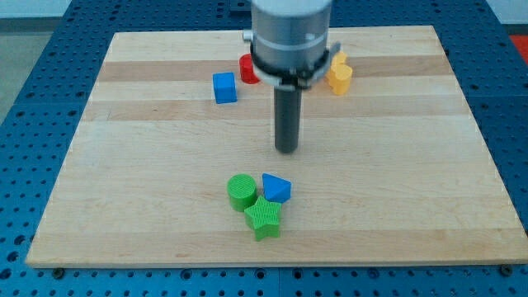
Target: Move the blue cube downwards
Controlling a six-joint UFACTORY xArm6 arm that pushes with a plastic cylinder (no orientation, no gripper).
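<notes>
The blue cube (223, 87) sits on the wooden board (124, 165) toward the view's top, left of centre. My tip (286, 149) is near the board's middle, to the right of and below the blue cube, well apart from it. The rod hangs from the grey arm head (290, 37) at the view's top.
A red block (247, 68) lies right of the blue cube, partly hidden by the arm. A yellow block (338, 75) lies at the top right. Below my tip, a green cylinder (242, 190), a blue triangular block (276, 189) and a green star block (263, 218) cluster together.
</notes>
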